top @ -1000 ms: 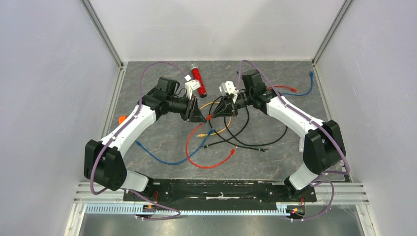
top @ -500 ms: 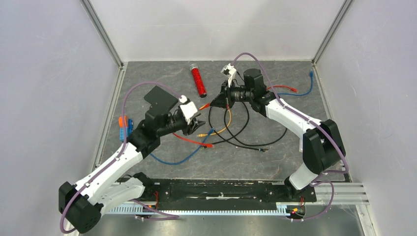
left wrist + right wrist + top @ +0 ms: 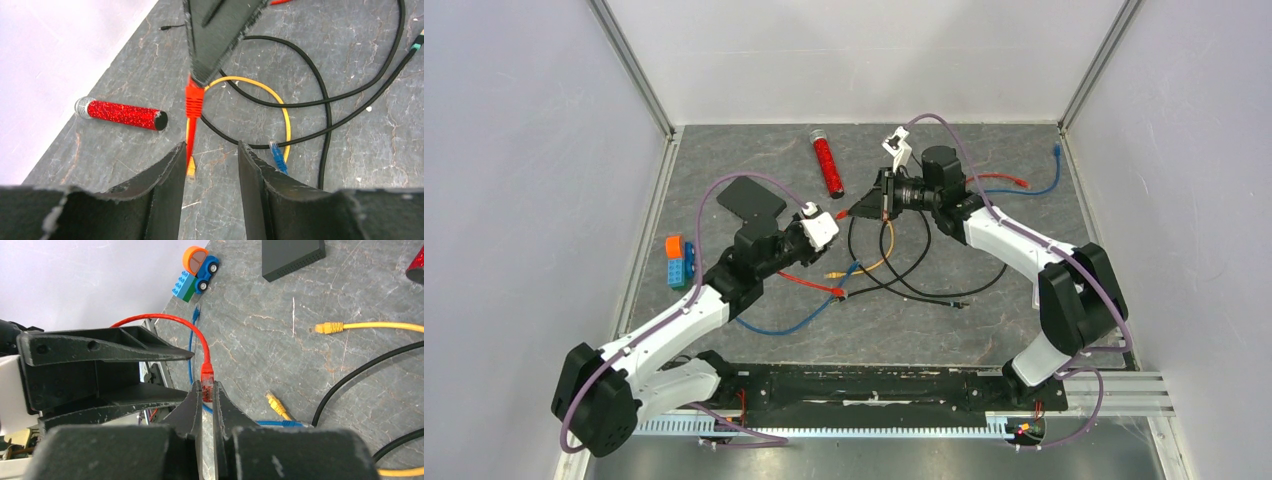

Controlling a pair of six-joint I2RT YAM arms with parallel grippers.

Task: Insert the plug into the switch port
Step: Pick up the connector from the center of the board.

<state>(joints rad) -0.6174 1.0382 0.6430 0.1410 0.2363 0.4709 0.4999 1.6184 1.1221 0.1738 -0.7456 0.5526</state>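
Down on the grey counter point(image 3: 984, 330), both arms reaching in over the clutter. Left arm point(image 3: 674, 325) angled toward the middle, right arm point(image 3: 1014, 245) bent in from the far right.

Back left, lying flat: the black switch box point(image 3: 751, 196), just behind the left wrist. Along the edge facing the right wrist, detail too small to tell apart, switch ports or not.

Near the back wall, a red glitter tube point(image 3: 827, 165). By the left rail, a brick toy car point(image 3: 676, 262).

Tangled across the middle: black cable point(image 3: 924, 290), blue cable point(image 3: 784, 322), yellow cable point(image 3: 270, 92), red cable point(image 3: 809, 283).

Now the left fingers point(image 3: 165, 180): spread apart, gripping nothing, poised over the tangle. And the right fingers point(image 3: 192, 412): pinched tight on the red plug point(image 3: 207, 375), poking out past the tips toward the left fingers, well apart from the switch box.
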